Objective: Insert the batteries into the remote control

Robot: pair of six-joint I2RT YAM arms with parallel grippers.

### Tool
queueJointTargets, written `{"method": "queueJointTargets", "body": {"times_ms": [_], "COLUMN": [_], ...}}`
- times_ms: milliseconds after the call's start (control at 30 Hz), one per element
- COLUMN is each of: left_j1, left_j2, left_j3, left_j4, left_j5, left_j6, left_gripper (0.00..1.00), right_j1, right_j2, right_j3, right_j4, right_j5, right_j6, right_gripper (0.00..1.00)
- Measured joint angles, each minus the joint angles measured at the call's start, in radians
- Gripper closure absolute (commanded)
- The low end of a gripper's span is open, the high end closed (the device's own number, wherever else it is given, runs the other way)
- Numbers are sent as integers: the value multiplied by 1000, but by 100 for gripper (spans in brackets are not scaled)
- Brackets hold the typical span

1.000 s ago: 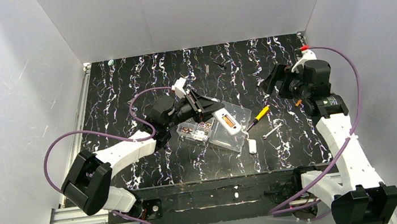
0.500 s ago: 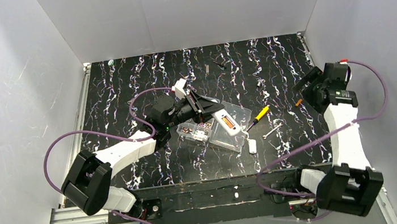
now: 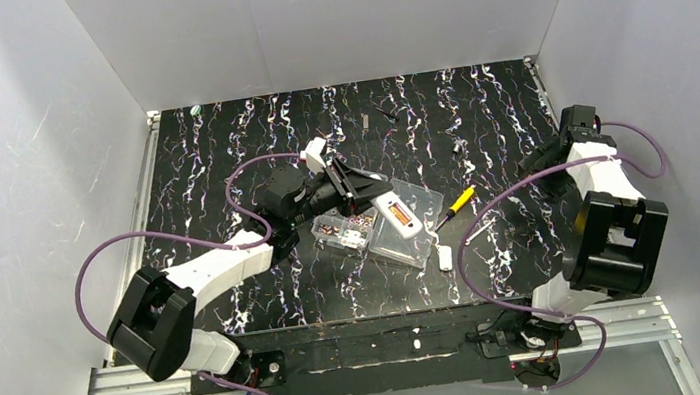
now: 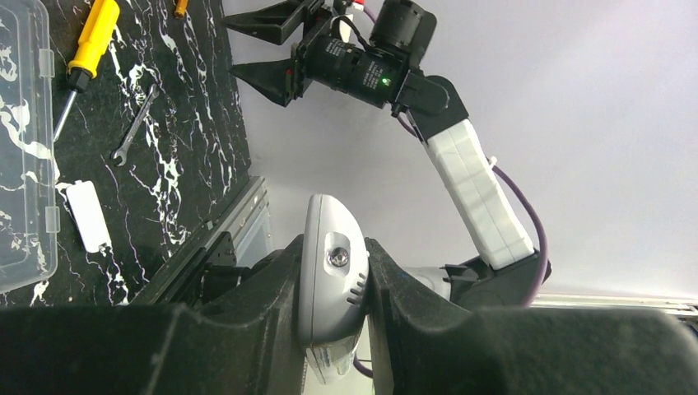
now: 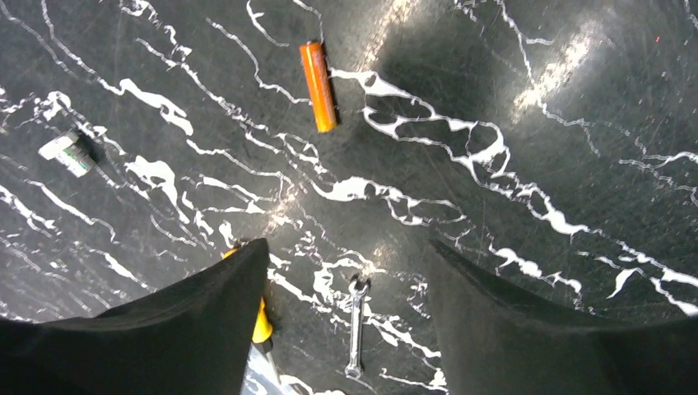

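My left gripper [image 3: 369,194] is shut on the white remote control [image 3: 398,217], held over the clear box; an orange battery [image 3: 402,216] shows in its recess. In the left wrist view the remote [image 4: 332,276] is pinched edge-on between both jaws. A loose orange battery [image 5: 318,85] lies on the black table ahead of my right gripper [image 5: 347,245], which is open, empty and hovering above the table. In the top view the right gripper [image 3: 535,162] is near the right edge. It also shows in the left wrist view [image 4: 272,49].
A clear compartmented box [image 3: 387,241] lies mid-table with screws [image 3: 338,229] in it. A yellow-handled screwdriver [image 3: 458,201], a small wrench [image 3: 479,231] and a white cover piece [image 3: 445,257] lie right of it. The wrench [image 5: 355,325] sits between my right fingers' view. White walls enclose the table.
The right arm has folded back and swung toward the right edge, its gripper moving right and nearer. The left arm and the remote have not moved.
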Motion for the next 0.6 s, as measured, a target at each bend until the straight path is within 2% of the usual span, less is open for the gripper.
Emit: {"method": "queueJointTargets", "body": {"times_ms": [600], "left_j1": [24], "left_j2": [-38], "left_j3": [-6], "left_j4": [-10], "left_j5": [18], "left_j6": [6], "left_gripper": [100], "right_j1": [-8], "right_j2": [237], "right_j3": [127], "right_j4": [38], "right_j5": [49], "right_j6": [-20], "right_gripper": [39]}}
